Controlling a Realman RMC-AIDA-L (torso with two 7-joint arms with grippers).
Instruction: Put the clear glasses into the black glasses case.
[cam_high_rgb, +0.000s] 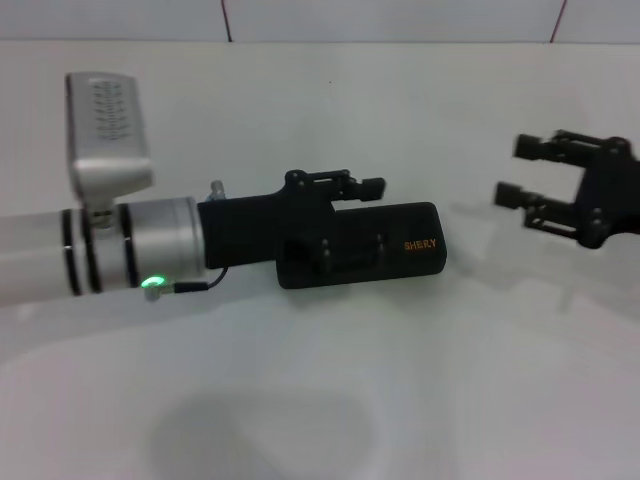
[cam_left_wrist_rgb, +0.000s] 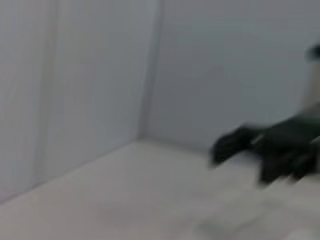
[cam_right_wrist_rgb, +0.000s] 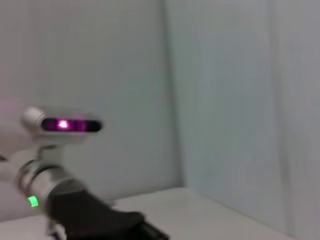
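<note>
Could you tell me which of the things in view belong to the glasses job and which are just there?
Belonging to the job:
- black glasses case, closed, lying on the table
- left pincer, over the case's left end
- right pincer, open, off to the case's right
- clear glasses: not visible in any view

Just there:
- white table
- back wall

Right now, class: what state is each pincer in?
Left pincer: over the black glasses case; part open.
Right pincer: open, holding nothing, off to the right.
</note>
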